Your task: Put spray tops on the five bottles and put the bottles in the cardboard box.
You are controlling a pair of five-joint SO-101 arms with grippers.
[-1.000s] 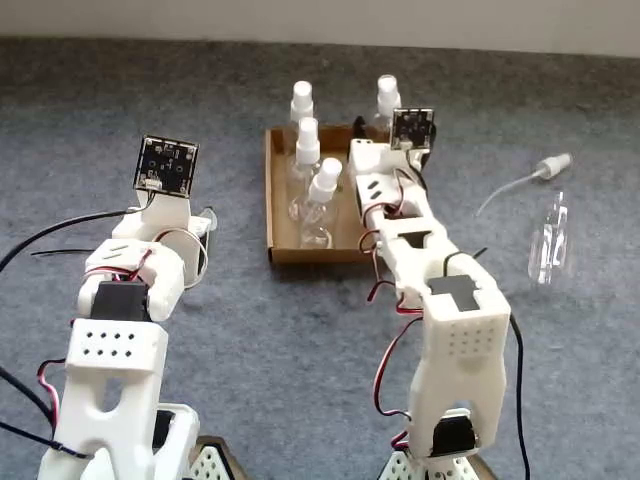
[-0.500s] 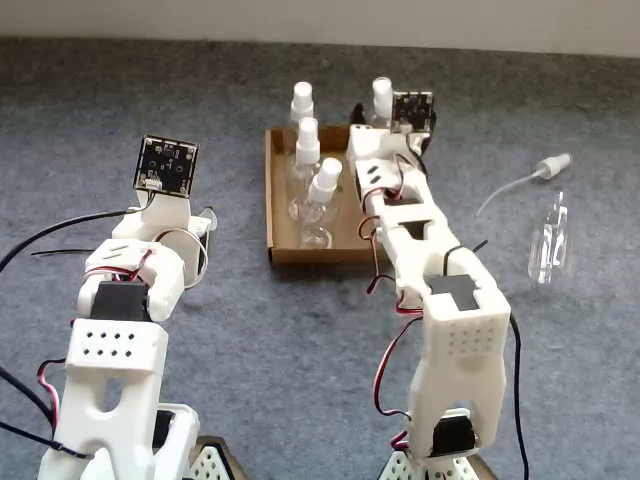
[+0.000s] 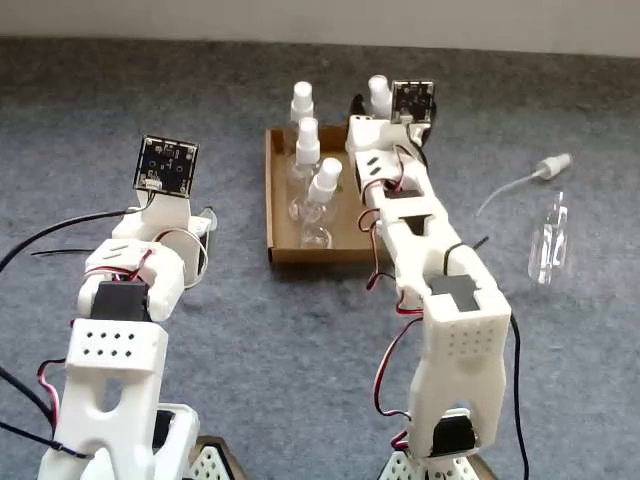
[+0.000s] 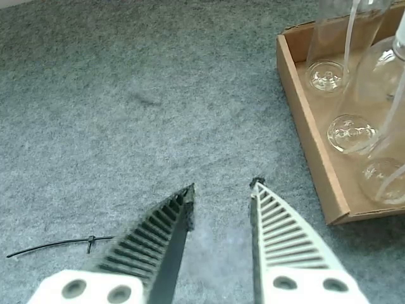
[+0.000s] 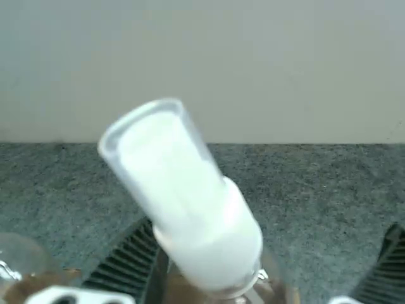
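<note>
on the left, the left gripper hangs low over the grey carpet, its jaws a moderate way apart and holding nothing. a thin black cable tie lies on the carpet near it. the cardboard box sits to its right, mid-table, with three bottles standing upright inside in a row, each capped with a white top. at the box's far right corner stands a fourth bottle, also capped, with its base hidden by the arm. the right gripper is spread wide around it, one finger close beside the neck and the other well apart. further right, a loose spray top and an uncapped fifth bottle lie on the carpet.
</note>
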